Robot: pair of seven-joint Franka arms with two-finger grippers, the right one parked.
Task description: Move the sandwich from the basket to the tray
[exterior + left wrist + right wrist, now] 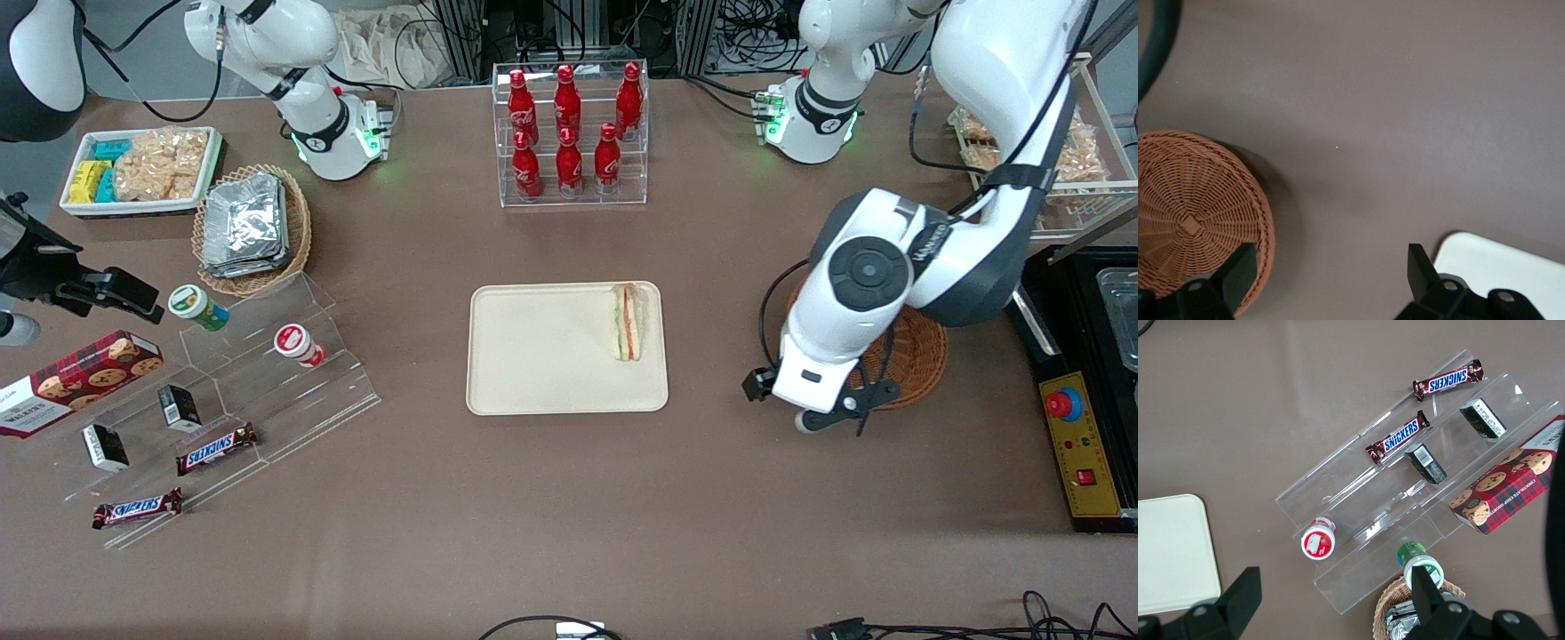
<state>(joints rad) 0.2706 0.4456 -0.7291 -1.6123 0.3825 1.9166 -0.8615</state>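
Front view shows the sandwich (628,322) lying near the tray's (551,351) edge. The hand (1328,277) hangs open and empty between basket (1191,220) and tray; a bump could knock the sandwich off.

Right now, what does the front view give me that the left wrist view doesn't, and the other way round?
Only the front view shows the sandwich, lying on the tray at the edge toward the working arm's end; there the arm covers much of the basket. Only the left wrist view shows the end effector open and holding nothing, over bare table between basket and tray, and the basket's bare woven bottom, as far as it shows. Both views share the basket and the tray.
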